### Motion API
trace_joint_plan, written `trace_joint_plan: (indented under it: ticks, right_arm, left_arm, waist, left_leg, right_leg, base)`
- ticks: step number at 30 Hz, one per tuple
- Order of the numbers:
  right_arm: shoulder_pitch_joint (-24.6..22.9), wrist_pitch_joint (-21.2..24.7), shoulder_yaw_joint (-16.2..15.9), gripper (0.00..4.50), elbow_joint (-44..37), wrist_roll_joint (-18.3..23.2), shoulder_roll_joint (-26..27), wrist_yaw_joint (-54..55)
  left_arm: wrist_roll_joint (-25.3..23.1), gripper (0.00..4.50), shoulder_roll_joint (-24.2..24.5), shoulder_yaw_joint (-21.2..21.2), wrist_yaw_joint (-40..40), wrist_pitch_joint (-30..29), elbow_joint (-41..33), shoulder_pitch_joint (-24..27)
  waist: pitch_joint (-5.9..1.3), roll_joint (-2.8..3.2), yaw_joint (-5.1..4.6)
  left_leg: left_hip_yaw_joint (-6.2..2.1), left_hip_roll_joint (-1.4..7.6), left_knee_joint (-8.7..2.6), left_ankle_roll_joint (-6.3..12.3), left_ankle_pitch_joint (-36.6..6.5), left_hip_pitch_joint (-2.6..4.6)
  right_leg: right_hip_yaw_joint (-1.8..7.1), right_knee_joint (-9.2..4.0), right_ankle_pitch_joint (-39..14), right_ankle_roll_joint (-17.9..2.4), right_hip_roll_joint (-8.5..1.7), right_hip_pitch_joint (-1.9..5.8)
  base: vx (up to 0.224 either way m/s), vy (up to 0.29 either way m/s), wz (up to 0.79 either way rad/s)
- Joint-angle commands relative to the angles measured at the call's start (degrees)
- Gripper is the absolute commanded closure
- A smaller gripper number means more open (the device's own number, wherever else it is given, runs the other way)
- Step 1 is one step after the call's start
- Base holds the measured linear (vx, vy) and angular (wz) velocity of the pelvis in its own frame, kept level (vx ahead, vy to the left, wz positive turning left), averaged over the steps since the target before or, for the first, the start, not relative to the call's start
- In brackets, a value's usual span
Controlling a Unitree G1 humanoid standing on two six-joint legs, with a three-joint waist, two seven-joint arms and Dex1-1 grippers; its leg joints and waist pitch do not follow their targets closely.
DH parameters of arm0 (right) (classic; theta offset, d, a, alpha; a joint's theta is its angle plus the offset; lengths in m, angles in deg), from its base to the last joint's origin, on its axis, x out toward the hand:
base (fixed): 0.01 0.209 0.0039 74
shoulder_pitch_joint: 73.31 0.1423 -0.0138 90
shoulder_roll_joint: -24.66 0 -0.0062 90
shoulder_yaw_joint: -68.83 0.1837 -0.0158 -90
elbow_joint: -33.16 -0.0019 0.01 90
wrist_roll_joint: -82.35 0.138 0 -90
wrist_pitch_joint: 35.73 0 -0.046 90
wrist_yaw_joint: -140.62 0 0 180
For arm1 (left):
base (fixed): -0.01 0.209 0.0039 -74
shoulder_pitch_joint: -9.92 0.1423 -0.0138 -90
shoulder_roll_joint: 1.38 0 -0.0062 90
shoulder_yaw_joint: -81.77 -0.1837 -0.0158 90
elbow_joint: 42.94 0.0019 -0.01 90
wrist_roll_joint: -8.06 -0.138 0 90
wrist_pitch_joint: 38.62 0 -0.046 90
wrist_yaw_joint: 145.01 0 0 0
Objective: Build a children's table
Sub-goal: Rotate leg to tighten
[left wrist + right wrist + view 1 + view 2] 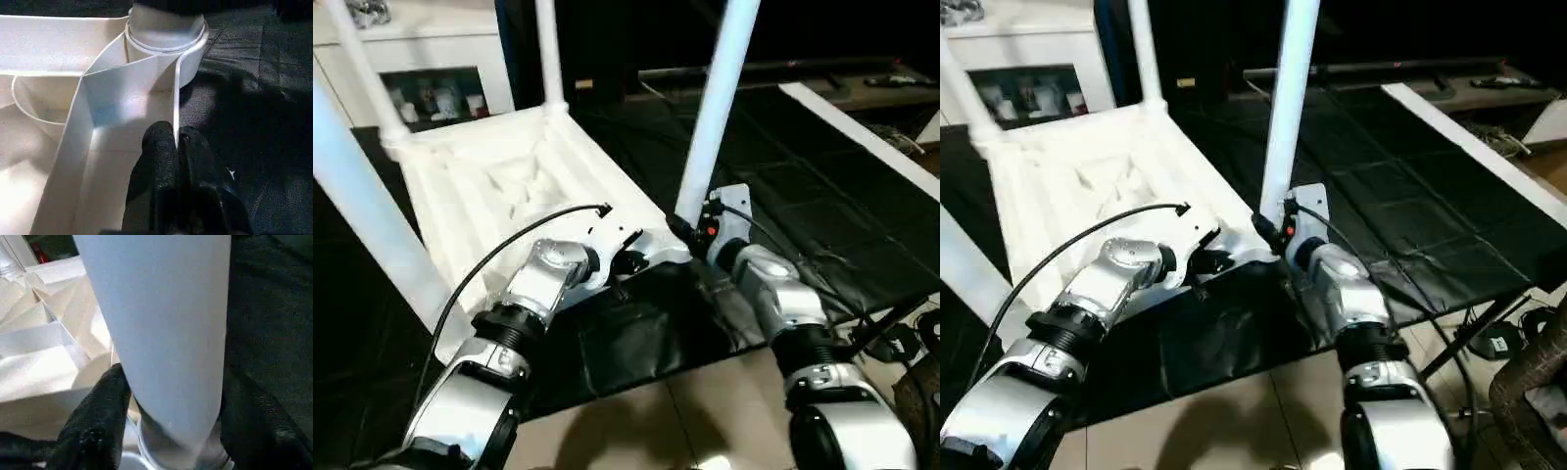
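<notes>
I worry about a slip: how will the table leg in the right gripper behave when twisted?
The leg looks smooth, round and tapered, so the right gripper may slip. It seems stiff. Seated in its corner socket, it should not roll.

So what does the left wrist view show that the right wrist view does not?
Left wrist view: the left gripper, its black fingers shut on the thin white frame wall of the upturned white children's table, just below the round leg socket.

Right wrist view: the right gripper, its fingers on either side of the long round white leg, close up.

Both: the ribbed white underside and the black mat underneath.
</notes>
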Motion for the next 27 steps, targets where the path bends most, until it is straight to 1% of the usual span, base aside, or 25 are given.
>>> trace_joint_plan:
  ticks: [1,2,4,5,6,7,8,9,10,11,12,13,14,15,16,18,19,20,21,23,25,26,27]
  right_arm:
    - [-1.84,0.91,-3.84,1.40,1.30,-0.27,1.91,-3.08]
    - [-2.13,0.28,-3.97,1.30,1.20,-0.50,1.37,-3.39]
    - [-3.77,-1.47,-4.50,1.11,-0.07,-0.31,-1.38,-7.69]
    - [-4.51,-1.77,-4.91,1.03,-0.90,-0.12,-2.54,-10.09]
    - [-4.99,-1.95,-5.20,0.95,-1.44,-0.04,-3.28,-11.60]
    - [-5.44,-2.09,-5.31,0.85,-2.11,0.24,-3.80,-13.50]
    - [-6.76,-1.10,-5.06,0.75,-4.13,1.75,-6.37,-19.50]
    - [-6.76,-1.10,-5.06,0.75,-4.13,1.75,-6.37,-19.50]
    - [-7.32,-1.02,-5.05,0.62,-4.99,2.60,-7.50,-22.57]
    - [-7.48,-1.06,-5.09,0.52,-5.25,2.84,-7.87,-23.55]
    - [-9.05,-0.83,-6.36,0.43,-7.59,4.55,-12.76,-33.86]
    - [-9.05,-0.83,-6.36,0.37,-7.59,4.55,-12.76,-33.86]
    - [-9.41,-0.89,-6.84,0.29,-8.04,5.02,-14.26,-36.58]
    - [-9.37,-1.11,-7.00,0.20,-7.90,5.12,-15.52,-38.42]
    - [-9.22,-1.39,-7.06,0.20,-7.61,5.12,-16.55,-39.80]
    - [-8.56,-2.27,-7.21,0.13,-7.11,4.48,-18.53,-41.60]
    - [-8.35,-2.41,-7.26,0.05,-7.09,4.50,-18.98,-42.44]
    - [-7.73,-2.78,-7.40,0.05,-7.03,4.59,-20.27,-44.93]
    - [-7.49,-2.85,-7.47,0.05,-7.04,4.73,-20.65,-46.01]
    - [-6.95,-3.05,-8.30,0.05,-7.50,5.25,-21.44,-48.96]
    - [-6.31,-3.34,-9.63,0.05,-7.58,5.36,-21.79,-52.01]
    - [-5.96,-3.74,-10.44,0.05,-7.35,5.06,-21.70,-53.33]
    - [-5.78,-4.07,-11.05,0.05,-7.21,4.78,-21.58,-54.13]
  left_arm:
    - [1.03,4.50,-0.47,-0.66,-1.02,1.41,-3.16,-0.27]
    - [0.82,4.50,0.00,-0.94,-1.70,1.82,-3.11,-0.10]
    - [0.44,4.50,2.06,-1.80,-4.77,3.88,-2.69,0.49]
    - [0.67,4.50,2.66,-1.73,-5.76,3.98,-2.42,0.54]
    - [0.84,4.50,3.01,-1.65,-6.35,3.96,-2.24,0.55]
    - [0.77,4.50,3.47,-1.85,-6.96,4.50,-2.16,0.57]
    - [0.08,4.50,5.70,-3.14,-10.31,6.29,-1.37,0.57]
    - [0.08,4.50,5.70,-3.14,-10.31,6.29,-1.37,0.57]
    - [-0.16,4.50,6.63,-3.72,-11.83,8.16,-1.08,0.66]
    - [-0.16,4.50,6.89,-3.85,-12.38,8.72,-0.98,0.68]
    - [0.43,4.50,9.57,-4.99,-18.47,13.38,0.01,0.89]
    - [0.43,4.50,9.57,-4.99,-18.47,13.38,0.01,0.89]
    - [0.80,4.50,10.31,-5.27,-20.57,14.26,0.26,0.96]
    - [1.01,4.50,10.97,-5.52,-22.53,15.66,0.51,1.04]
    - [1.18,4.50,11.52,-5.73,-24.29,16.98,0.72,1.11]
    - [0.94,4.50,12.66,-6.51,-26.79,17.32,1.30,0.96]
    - [1.07,4.50,13.02,-6.76,-27.86,17.84,1.29,1.06]
    - [1.46,4.50,14.05,-7.47,-30.98,19.37,1.29,1.35]
    - [1.69,4.50,14.43,-7.71,-32.22,20.13,1.33,1.47]
    - [2.16,4.50,15.38,-8.50,-35.41,22.87,1.48,1.70]
    - [2.77,4.50,15.66,-8.82,-38.47,24.06,1.49,1.76]
    - [2.98,4.50,15.69,-9.05,-39.79,24.13,1.32,1.75]
    - [3.06,4.50,15.75,-9.23,-40.58,24.31,1.19,1.77]
  waist:
    - [-4.36,-0.03,0.63]
    - [-4.30,-0.01,0.61]
    - [-4.19,0.05,0.62]
    - [-4.18,0.08,0.73]
    - [-4.10,0.10,0.75]
    - [-4.09,0.07,0.79]
    - [-4.01,-0.07,1.01]
    - [-4.00,-0.01,1.06]
    - [-3.97,0.08,1.15]
    - [-3.98,0.11,1.31]
    - [-3.98,0.21,1.49]
    - [-4.04,0.15,1.82]
    - [-3.97,0.23,2.14]
    - [-3.99,0.30,2.18]
    - [-4.05,0.24,2.37]
    - [-4.10,0.22,2.67]
    - [-4.07,0.22,2.86]
    - [-4.21,0.26,3.32]
    - [-4.19,0.22,3.27]
    - [-4.16,0.23,3.60]
    - [-4.18,0.06,3.84]
    - [-4.23,0.11,4.03]
    - [-4.21,0.08,4.08]
  left_leg:
    - [0.27,0.51,-2.45,4.78,-7.03,-0.28]
    - [0.29,0.52,-2.48,4.84,-7.59,-0.25]
    - [0.32,0.50,-2.51,4.64,-9.65,-0.11]
    - [0.32,0.57,-2.53,4.57,-10.11,-0.02]
    - [0.39,0.62,-2.52,4.64,-10.35,0.02]
    - [0.33,0.67,-2.57,4.51,-10.50,-0.01]
    - [0.28,0.65,-2.64,4.41,-10.80,0.04]
    - [0.34,0.60,-2.58,4.65,-11.30,0.03]
    - [0.27,0.76,-2.65,4.54,-11.79,0.07]
    - [0.25,0.83,-2.67,4.35,-12.16,0.08]
    - [0.23,0.77,-2.64,4.48,-12.47,0.07]
    - [0.20,0.81,-2.60,4.77,-12.59,0.17]
    - [0.36,1.00,-2.55,4.82,-11.98,0.22]
    - [0.37,1.08,-2.55,4.79,-11.78,0.19]
    - [0.39,1.08,-2.44,4.63,-11.92,0.18]
    - [0.37,1.17,-2.41,4.32,-11.63,0.17]
    - [0.47,1.23,-2.37,4.17,-11.67,0.31]
    - [0.45,1.26,-2.26,4.15,-11.64,0.48]
    - [0.47,1.28,-2.29,4.13,-11.43,0.32]
    - [0.46,1.24,-2.23,4.27,-11.26,0.23]
    - [0.49,1.27,-2.19,4.39,-10.84,0.20]
    - [0.47,1.31,-2.15,4.42,-10.86,0.28]
    - [0.46,1.30,-2.17,4.42,-10.88,0.20]
  right_leg:
    - [2.12,-2.95,-3.51,-14.24,-2.80,4.17]
    - [2.08,-3.05,-3.99,-14.24,-2.81,4.13]
    - [2.06,-3.49,-7.04,-13.70,-2.88,4.14]
    - [2.08,-3.54,-7.41,-13.44,-2.81,4.18]
    - [2.17,-3.54,-7.28,-13.45,-2.79,4.05]
    - [2.17,-3.44,-7.46,-13.60,-2.84,4.11]
    - [2.08,-3.69,-8.40,-13.28,-2.81,4.21]
    - [2.14,-3.69,-8.90,-13.11,-2.80,4.17]
    - [2.18,-3.73,-9.68,-12.94,-2.93,4.07]
    - [2.17,-3.79,-10.41,-12.79,-3.00,4.03]
    - [2.13,-3.90,-10.92,-12.55,-2.92,4.07]
    - [2.06,-3.98,-10.92,-12.34,-2.86,4.21]
    - [2.13,-3.69,-9.66,-12.78,-2.75,3.97]
    - [2.09,-3.56,-9.11,-13.15,-2.70,3.95]
    - [2.00,-3.45,-8.99,-13.56,-2.80,3.92]
    - [2.01,-3.34,-9.22,-13.90,-2.99,3.87]
    - [2.09,-3.35,-9.21,-14.05,-2.96,3.70]
    - [2.07,-3.24,-8.89,-14.43,-3.01,3.60]
    - [2.12,-3.14,-8.49,-14.49,-3.02,3.67]
    - [2.07,-3.04,-8.01,-14.56,-2.99,3.67]
    - [2.10,-2.91,-7.69,-14.55,-3.02,3.68]
    - [2.08,-2.89,-7.81,-14.62,-3.11,3.64]
    - [2.07,-2.90,-8.06,-14.60,-3.12,3.66]
  base:
    - [0.000,0.000,0.00]
    - [0.000,0.000,0.00]
    - [0.000,0.000,0.00]
    - [0.000,0.000,0.00]
    - [0.000,0.000,0.00]
    - [0.000,0.000,0.00]
    - [0.000,0.000,0.00]
    - [0.000,0.000,0.00]
    - [0.000,0.000,0.00]
    - [0.000,0.000,0.00]
    - [0.000,0.000,0.00]
    - [0.000,0.000,0.00]
    - [0.000,0.000,0.00]
    - [0.000,0.000,0.00]
    - [0.000,0.000,0.00]
    - [0.000,0.000,0.00]
    - [0.000,0.000,0.00]
    - [0.000,0.000,0.00]
    - [0.000,0.000,0.00]
    - [0.000,0.000,0.00]
    - [0.000,0.000,0.00]
    - [0.000,0.000,0.00]
    - [0.000,0.000,0.00]
